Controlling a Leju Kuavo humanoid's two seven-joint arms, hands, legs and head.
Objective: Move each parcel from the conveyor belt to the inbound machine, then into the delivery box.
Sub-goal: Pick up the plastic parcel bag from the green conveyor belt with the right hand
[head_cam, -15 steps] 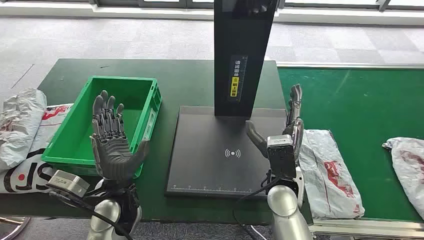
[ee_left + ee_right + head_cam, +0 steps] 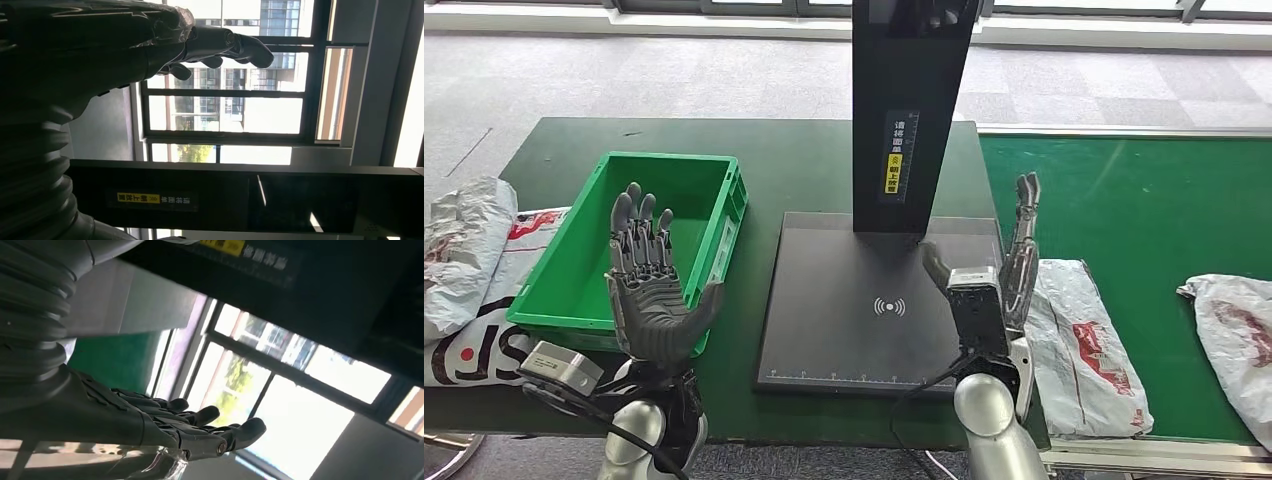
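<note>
A white plastic parcel with red print (image 2: 1079,340) lies on the green conveyor belt (image 2: 1144,210), just right of my right hand (image 2: 999,275). That hand stands upright and open, fingers straight, at the right edge of the black inbound machine's plate (image 2: 854,310); its fingers (image 2: 200,427) hold nothing. A second parcel (image 2: 1239,335) rests on the belt at the far right. My left hand (image 2: 649,285) is raised, open with fingers spread, in front of the green delivery box (image 2: 589,310), which holds nothing. The left hand's fingers (image 2: 225,45) are bare against the windows.
The machine's black column (image 2: 909,110) rises behind the plate. White and grey bags (image 2: 469,260) are heaped at the left end of the dark green table (image 2: 804,160). The belt's metal frame (image 2: 1144,455) runs along the near right edge.
My right hand has shifted slightly right and turned more edge-on toward the parcel beside it. The far-right parcel has moved a little left along the belt. My left hand has barely moved.
</note>
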